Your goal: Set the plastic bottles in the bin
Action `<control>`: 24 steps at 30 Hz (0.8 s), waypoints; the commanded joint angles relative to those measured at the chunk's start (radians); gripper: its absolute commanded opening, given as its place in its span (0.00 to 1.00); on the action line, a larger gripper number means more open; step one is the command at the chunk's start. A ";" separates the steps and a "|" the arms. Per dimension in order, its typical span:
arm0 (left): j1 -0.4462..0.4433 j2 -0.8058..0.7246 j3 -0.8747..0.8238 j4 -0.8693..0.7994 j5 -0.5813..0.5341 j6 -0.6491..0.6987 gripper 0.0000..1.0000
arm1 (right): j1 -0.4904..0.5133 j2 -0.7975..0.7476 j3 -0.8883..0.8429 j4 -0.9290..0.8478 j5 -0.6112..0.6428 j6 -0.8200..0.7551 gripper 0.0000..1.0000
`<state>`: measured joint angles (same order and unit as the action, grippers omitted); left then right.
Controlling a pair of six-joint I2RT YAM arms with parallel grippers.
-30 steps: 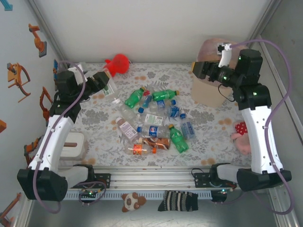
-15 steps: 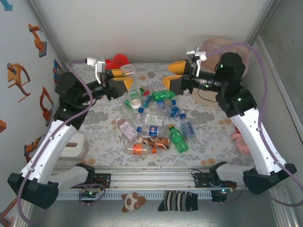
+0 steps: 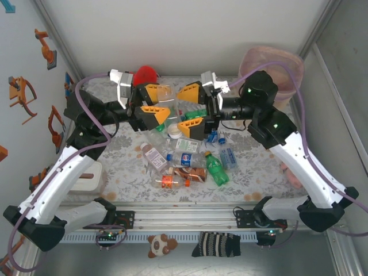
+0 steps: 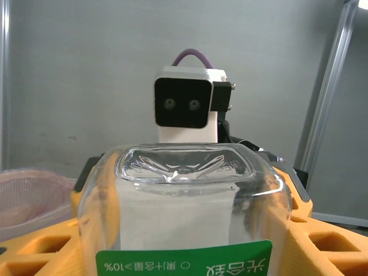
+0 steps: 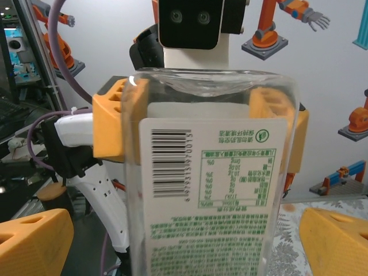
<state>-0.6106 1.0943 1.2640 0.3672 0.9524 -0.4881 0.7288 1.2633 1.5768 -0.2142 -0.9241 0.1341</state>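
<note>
My left gripper (image 3: 163, 104) is shut on a clear plastic bottle (image 3: 167, 110) with a white and green label, held above the table with its cap pointing down. In the left wrist view the bottle (image 4: 184, 207) sits base-up between my orange fingers (image 4: 34, 247). My right gripper (image 3: 181, 110) faces it, open wide, one finger on each side of the bottle and neither touching. In the right wrist view the bottle (image 5: 213, 190) stands between my spread fingertips (image 5: 34, 238). Several more plastic bottles (image 3: 190, 156) lie in a heap on the table. The bin (image 3: 270, 60) stands at the back right.
A red plush toy (image 3: 144, 75) sits at the back of the table behind the left gripper. A flat white box (image 3: 89, 178) lies at the front left. A pink plush (image 3: 290, 172) lies by the right arm. The pink bin rim (image 4: 29, 195) appears low on the left in the left wrist view.
Both arms have swung in to the middle. The left one has brought the bottle up between them; the right has come away from the bin and opened wide round the bottle.
</note>
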 commanded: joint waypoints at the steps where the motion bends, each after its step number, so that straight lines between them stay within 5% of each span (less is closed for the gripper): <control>1: -0.014 0.003 0.033 0.042 0.022 0.034 0.53 | 0.031 0.023 0.022 -0.004 0.008 -0.039 0.99; 24: -0.022 -0.011 0.022 0.015 -0.024 0.075 0.57 | 0.058 0.033 0.028 -0.044 -0.019 -0.056 0.65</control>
<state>-0.6346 1.0977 1.2640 0.3561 0.9554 -0.4465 0.7757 1.3067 1.5776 -0.2493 -0.9237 0.0776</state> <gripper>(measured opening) 0.641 0.661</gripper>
